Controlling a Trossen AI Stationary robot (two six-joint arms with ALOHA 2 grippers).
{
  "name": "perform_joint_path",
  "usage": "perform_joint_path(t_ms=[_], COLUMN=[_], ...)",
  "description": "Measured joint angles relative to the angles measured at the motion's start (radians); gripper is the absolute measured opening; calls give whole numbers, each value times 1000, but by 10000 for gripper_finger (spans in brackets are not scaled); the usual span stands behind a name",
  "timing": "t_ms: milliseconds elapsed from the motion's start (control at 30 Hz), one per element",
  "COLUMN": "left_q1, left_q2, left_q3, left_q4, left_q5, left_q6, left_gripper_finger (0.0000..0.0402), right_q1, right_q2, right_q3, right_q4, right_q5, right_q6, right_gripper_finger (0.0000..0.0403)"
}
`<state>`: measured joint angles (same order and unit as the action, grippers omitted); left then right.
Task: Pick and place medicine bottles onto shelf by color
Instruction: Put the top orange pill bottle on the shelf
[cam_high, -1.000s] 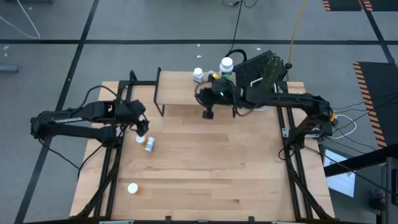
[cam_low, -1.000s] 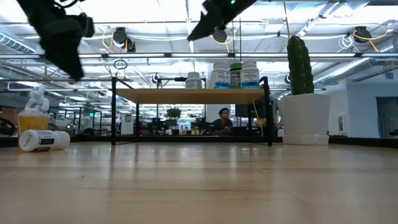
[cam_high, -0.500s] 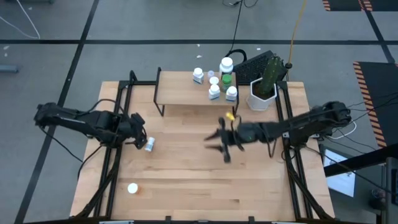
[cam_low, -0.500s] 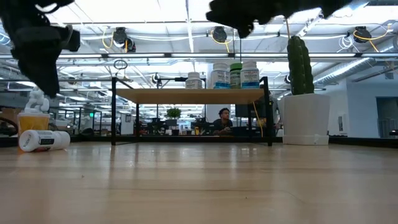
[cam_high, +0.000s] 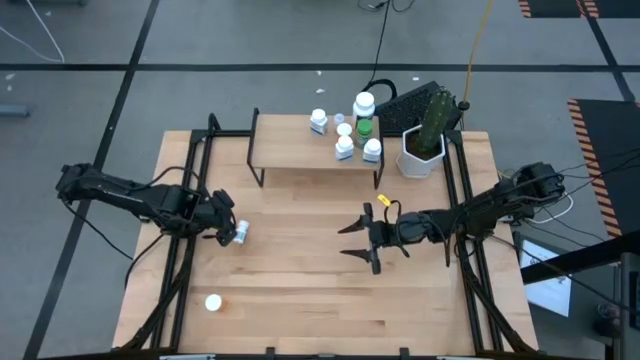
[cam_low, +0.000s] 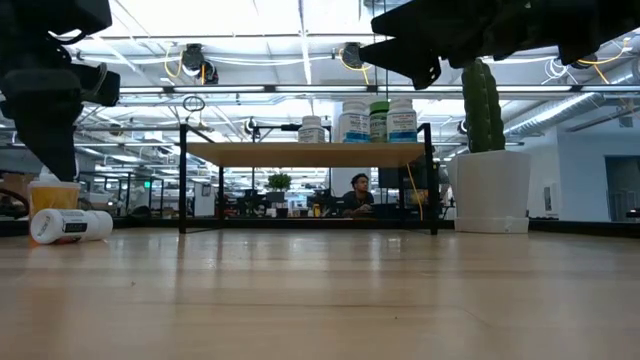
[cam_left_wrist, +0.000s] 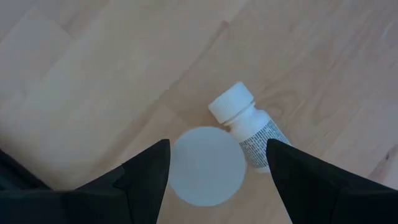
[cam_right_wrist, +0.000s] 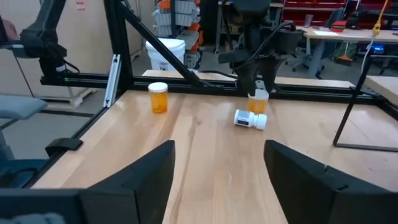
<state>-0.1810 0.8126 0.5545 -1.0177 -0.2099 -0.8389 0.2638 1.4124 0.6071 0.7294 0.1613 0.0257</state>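
Lone orange white-capped pill bottle (cam_high: 213, 302) upright near front left table edge. Right gripper (cam_high: 362, 241) mid-table, fingers spread, empty. Left gripper (cam_left_wrist: 217, 165) released, poised over upright orange bottle (cam_left_wrist: 206, 165); white bottle (cam_left_wrist: 247, 126) lying beside it. Low wooden black-legged shelf (cam_high: 290, 153) at back holds several capped bottles (cam_high: 346, 130).

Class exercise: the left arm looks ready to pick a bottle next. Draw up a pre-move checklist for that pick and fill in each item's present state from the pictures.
1. left gripper open: ok, its fingers stand apart.
2. Gripper centred over a target: ok, the upright bottle, seen cap-on, sits between the fingers.
3. Neighbour clear of the grasp: not ok, the lying white bottle rests right beside that cap, close to one finger.
4. Upright bottle's colour known: ok, the low view shows an orange body.
5. Room on the shelf: ok, its left part is bare; bottles cluster at its right end.
6. right gripper out of the way: ok, open and empty over mid-table.
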Motion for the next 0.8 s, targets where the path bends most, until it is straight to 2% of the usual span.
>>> perform_joint_path(t_ms=[233,667,800], left_q1=[0,1,1], left_q2=[36,209,216], left_q3=[1,1,1], left_q4=[0,-7,-6], left_q5=[0,10,11], left_q6=[-8,-89,-92], left_gripper_finger=[269,268,247], right_q1=[0,0,0], right_q2=[0,0,0], right_q3=[0,0,0], right_q4=[-1,-8,-8], right_q5=[0,0,0], right_q6=[9,26,25], right_gripper_finger=[246,243,243])
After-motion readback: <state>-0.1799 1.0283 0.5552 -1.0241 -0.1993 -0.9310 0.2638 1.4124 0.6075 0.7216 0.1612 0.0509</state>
